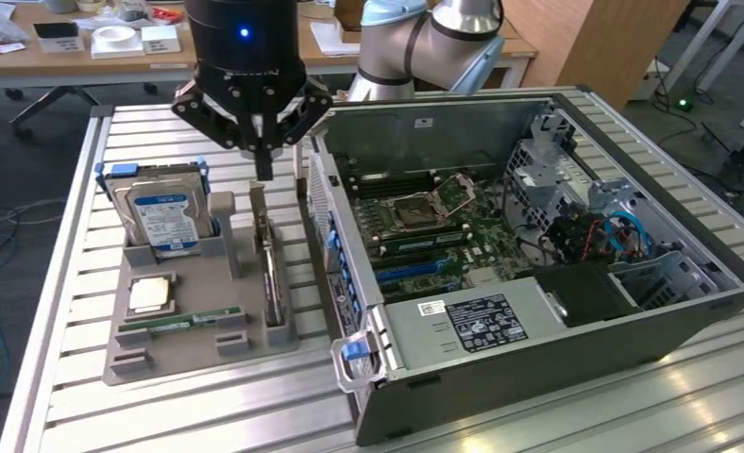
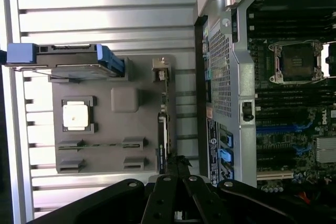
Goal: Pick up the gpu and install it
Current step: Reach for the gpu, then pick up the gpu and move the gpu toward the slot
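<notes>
Black gripper (image 1: 262, 172) hangs over the grey holder tray (image 1: 228, 304), fingers drawn together into 1 narrow tip just above the far end of the gpu (image 1: 271, 274); contact unclear. The gpu stands on edge in the tray slot nearest the open PC case (image 1: 536, 363). Toward the exterior view's left, a blue-labelled hard drive (image 1: 164, 222) stands upright. Nearer, 1 CPU chip (image 1: 152, 294) lies flat, with a green memory stick (image 1: 177, 323) just in front. All of it sits on a slatted metal table (image 1: 158, 415).

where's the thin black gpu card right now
Exterior view, left of centre: the gpu stands on edge in the grey holder tray, between the blue-labelled silver hard drive and the open computer case.
</notes>
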`<state>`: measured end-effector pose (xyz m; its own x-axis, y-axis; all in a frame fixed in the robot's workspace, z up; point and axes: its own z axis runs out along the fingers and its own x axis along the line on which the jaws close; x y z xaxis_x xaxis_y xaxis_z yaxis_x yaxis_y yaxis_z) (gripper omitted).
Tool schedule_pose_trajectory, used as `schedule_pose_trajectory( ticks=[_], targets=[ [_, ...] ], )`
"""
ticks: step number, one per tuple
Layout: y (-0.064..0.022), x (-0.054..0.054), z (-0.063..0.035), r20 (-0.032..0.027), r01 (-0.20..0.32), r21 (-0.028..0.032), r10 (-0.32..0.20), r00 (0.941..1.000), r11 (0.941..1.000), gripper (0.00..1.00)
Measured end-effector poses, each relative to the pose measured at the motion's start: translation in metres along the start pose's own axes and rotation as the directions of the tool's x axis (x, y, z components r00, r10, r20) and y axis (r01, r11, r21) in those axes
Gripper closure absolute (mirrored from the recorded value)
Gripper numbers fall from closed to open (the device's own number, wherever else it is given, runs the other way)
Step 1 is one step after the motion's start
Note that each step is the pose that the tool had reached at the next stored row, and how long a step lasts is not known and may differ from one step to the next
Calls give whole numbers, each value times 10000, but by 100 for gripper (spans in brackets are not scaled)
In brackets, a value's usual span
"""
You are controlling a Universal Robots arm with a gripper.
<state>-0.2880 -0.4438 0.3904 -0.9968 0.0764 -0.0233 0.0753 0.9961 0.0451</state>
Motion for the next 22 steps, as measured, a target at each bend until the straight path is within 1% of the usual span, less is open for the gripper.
schedule_pose_trajectory(
  ticks=[3,18,19,20,21,22],
  targets=[
    [-4,31,-1,0,1,-1,-1,10000,10000,89],
    [-4,33,-1,-1,1,-1,-1,10000,10000,89],
    [-4,33,-1,-1,1,0,-1,10000,10000,89],
    [-4,33,-1,0,1,0,-1,10000,10000,83],
    [-4,33,-1,0,1,0,-1,10000,10000,83],
    [-4,33,-1,0,1,0,-1,10000,10000,77]
  ],
)
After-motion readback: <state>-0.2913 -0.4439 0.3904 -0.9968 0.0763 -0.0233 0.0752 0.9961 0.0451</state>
